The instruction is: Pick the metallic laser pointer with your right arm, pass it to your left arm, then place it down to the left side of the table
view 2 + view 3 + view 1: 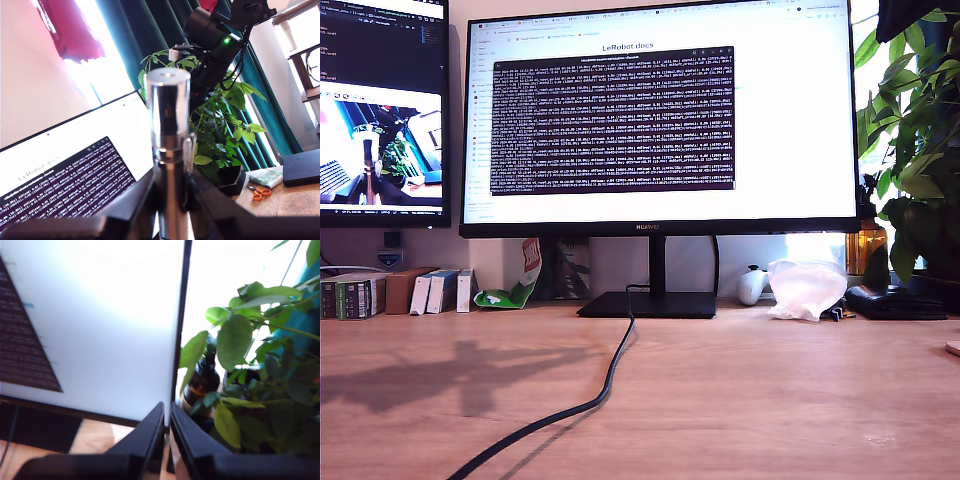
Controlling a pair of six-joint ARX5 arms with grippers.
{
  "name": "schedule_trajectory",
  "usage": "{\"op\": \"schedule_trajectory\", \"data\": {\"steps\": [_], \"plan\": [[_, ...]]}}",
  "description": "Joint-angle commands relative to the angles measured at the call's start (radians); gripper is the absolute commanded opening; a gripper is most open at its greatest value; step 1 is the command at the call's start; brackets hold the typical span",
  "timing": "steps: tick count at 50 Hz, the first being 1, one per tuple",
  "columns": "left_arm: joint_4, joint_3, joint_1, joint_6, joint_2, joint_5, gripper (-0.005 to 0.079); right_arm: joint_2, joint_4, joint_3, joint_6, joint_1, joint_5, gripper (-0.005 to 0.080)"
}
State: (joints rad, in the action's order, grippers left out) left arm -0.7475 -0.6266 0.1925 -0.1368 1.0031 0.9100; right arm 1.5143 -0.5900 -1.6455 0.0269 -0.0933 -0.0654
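Note:
The metallic laser pointer [169, 115] is a shiny silver cylinder with a round end cap, standing upright close to the first wrist camera. My first gripper [170, 177] is shut on its lower part, a black finger on either side. Beyond it, a black arm [212, 37] with a green light hangs in front of the plant. In the second wrist view, my second gripper [166, 422] is shut with nothing between its pointed fingers, facing the monitor's edge and the plant. The exterior view shows the wooden table [770, 400], but neither gripper nor the pointer.
A large monitor [660, 115] stands at the back of the table, and a black cable [610, 380] runs from its base toward the front. A leafy plant [915, 140] fills the exterior view's right. Small boxes [380, 292], a white crumpled bag [805, 288] and a green packet lie along the back.

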Motion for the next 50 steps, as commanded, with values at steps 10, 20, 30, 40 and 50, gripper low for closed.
{"op": "schedule_trajectory", "data": {"steps": [10, 20, 30, 40, 50], "plan": [[0.094, -0.016, -0.029, 0.002, -0.003, -0.065, -0.0021, -0.018, 0.048, 0.003, -0.053, 0.046, -0.173, 0.0018], [0.204, -0.016, -0.093, -0.003, -0.003, -0.122, -0.0021, -0.091, 0.07, 0.024, -0.043, 0.064, -0.189, 0.0035], [0.352, -0.016, -0.188, -0.087, -0.002, -0.175, -0.0021, -0.254, 0.138, 0.15, -0.023, 0.066, -0.208, 0.0035], [0.522, -0.025, -0.289, -0.103, 0.027, -0.177, -0.0021, -0.434, 0.177, 0.315, 0.018, 0.047, -0.203, 0.0035], [0.845, -0.124, -0.351, -0.107, 0.096, -0.178, -0.0021, -0.612, 0.185, 0.457, 0.087, -0.033, -0.182, 0.0035]]}}
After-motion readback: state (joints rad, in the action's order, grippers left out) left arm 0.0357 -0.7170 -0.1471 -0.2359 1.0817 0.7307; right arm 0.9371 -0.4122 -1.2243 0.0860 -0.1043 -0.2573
